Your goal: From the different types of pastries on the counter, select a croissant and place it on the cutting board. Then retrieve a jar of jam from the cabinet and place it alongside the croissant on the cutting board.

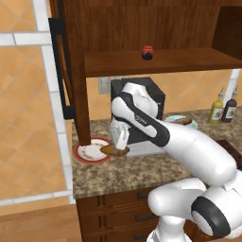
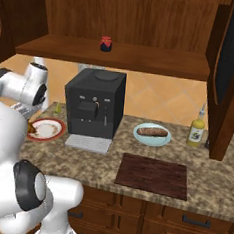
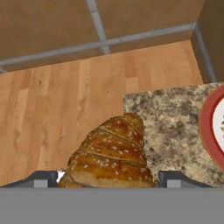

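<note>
I am looking at the tall dark cabinet (image 1: pixel 156 28) above the speckled counter (image 2: pixel 208 182), its shelf carrying the small red-lidded jar of jam (image 2: pixel 106 44) near the middle. On the counter a black coffee machine (image 2: pixel 94 108) stands left of centre. In front and to the right of it, in the right base view, lies the dark reddish cutting board (image 2: pixel 153 175), bare. Behind the board, a pale blue plate (image 2: pixel 140 136) holds the long brown log-shaped pastry (image 2: pixel 152 132), and a yellow sauce bottle (image 2: pixel 196 130) stands just to its right. At the counter's left end sits a red-rimmed plate (image 1: pixel 87 152). My gripper (image 1: pixel 118 147) hangs in front of that plate, its jaws set wide around the golden croissant (image 3: pixel 111 155), which I see clamped between the fingertips (image 3: pixel 41 178) in the hand view, clear of the plate.
</note>
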Robot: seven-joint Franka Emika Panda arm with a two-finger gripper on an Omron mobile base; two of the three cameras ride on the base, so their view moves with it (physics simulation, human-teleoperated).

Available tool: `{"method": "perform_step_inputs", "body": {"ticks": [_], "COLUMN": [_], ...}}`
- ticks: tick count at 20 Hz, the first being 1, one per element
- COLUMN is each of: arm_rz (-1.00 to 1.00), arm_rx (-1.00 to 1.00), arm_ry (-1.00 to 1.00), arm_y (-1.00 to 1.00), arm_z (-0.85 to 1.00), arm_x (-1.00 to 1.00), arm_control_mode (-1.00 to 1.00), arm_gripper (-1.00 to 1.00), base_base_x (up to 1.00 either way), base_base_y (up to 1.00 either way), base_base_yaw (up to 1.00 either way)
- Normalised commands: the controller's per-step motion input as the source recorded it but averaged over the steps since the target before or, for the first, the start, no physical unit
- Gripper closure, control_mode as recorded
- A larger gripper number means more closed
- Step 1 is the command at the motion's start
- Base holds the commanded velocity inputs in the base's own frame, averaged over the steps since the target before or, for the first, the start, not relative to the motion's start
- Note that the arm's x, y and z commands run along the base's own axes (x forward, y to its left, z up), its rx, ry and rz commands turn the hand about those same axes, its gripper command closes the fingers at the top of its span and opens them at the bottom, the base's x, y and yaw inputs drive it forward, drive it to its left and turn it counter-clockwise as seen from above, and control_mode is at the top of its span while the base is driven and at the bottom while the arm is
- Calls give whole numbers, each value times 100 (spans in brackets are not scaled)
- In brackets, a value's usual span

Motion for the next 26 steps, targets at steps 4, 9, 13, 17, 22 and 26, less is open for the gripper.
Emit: {"method": "perform_step_inputs", "body": {"ticks": [4, 9, 13, 17, 22, 26], "arm_rz": [-10, -13, -21, -17, -22, -31], "arm_rx": [4, -2, 0, 3, 12, 8], "arm_ry": [-19, -26, 0, 3, 8, 3], "arm_y": [-51, -67, -75, -87, -99, -91], "arm_z": [38, 47, 42, 35, 2, 0], "arm_x": [-76, -33, -21, 0, 0, 0], "arm_control_mode": [-100, -100, -100, -100, -100, -100], "arm_gripper": [100, 100, 100, 100, 100, 100], "base_base_x": [0, 0, 0, 0, 0, 0], "base_base_y": [0, 0, 0, 0, 0, 0], "base_base_yaw": [0, 0, 0, 0, 0, 0]}}
